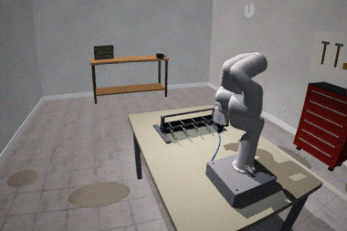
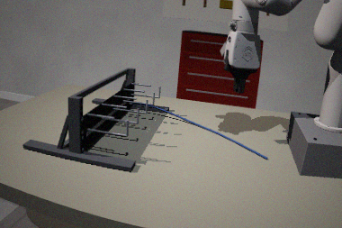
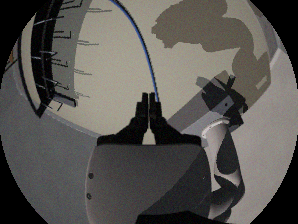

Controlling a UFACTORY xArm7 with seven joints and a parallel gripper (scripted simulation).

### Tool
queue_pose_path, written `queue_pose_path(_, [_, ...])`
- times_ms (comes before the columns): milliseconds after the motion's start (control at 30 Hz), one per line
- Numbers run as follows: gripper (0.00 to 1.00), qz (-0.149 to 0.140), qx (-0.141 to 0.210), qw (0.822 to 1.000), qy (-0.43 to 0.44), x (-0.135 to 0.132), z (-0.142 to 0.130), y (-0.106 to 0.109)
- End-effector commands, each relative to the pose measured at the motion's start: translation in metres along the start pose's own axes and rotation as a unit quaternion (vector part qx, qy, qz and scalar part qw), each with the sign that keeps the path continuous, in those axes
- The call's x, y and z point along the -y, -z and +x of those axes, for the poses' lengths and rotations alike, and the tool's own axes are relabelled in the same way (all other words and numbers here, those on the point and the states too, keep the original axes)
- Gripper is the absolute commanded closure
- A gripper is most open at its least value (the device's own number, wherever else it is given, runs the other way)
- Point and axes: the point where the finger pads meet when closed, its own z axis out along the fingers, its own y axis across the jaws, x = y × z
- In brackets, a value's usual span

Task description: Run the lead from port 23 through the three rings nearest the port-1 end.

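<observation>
The pincer (image 2: 239,88) is hanging high above the desk (image 2: 189,186), its fingers pressed flat together with nothing between them. That seems premature to me, since the blue lead (image 2: 211,131) is lying well below it, untouched. The lead is running out from the far, high-numbered end of the rack (image 2: 76,119) and sloping down across the desk, its free end (image 2: 266,158) resting near the robot's base (image 2: 310,159) and safely away from any edge.

The rack is standing upright on its foot bar, its rings (image 2: 128,129) pointing out toward the robot so that their gaps are facing the side the lead would have to enter from. From where I am standing the rings are too thin to say for certain, but none of those at the near end appears to be carrying the lead. I am judging the threading as not yet begun; the pincer would need to part again before coming down on the lead.
</observation>
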Motion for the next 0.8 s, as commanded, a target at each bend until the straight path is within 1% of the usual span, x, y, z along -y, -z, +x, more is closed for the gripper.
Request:
queue_pose_path(0, [1.00,0.001,-0.001,1.000,0.000,0.0010,0.0007,0.0009])
queue_pose_path(400, [1.00,0.001,-0.001,1.000,0.001,0.0010,0.0006,0.0009])
queue_pose_path(500, [1.00,0.001,-0.002,0.999,0.040,0.0008,-0.0030,0.0010])
queue_pose_path(567, [1.00,0.001,-0.002,0.999,0.040,0.0008,-0.0030,0.0010])
queue_pose_path(667, [1.00,0.000,-0.002,0.996,0.092,0.0006,-0.0079,0.0011])
queue_pose_path(733, [1.00,0.000,-0.002,0.995,0.100,0.0006,-0.0086,0.0011])
queue_pose_path(767, [0.67,0.000,-0.002,0.995,0.100,0.0006,-0.0086,0.0011])
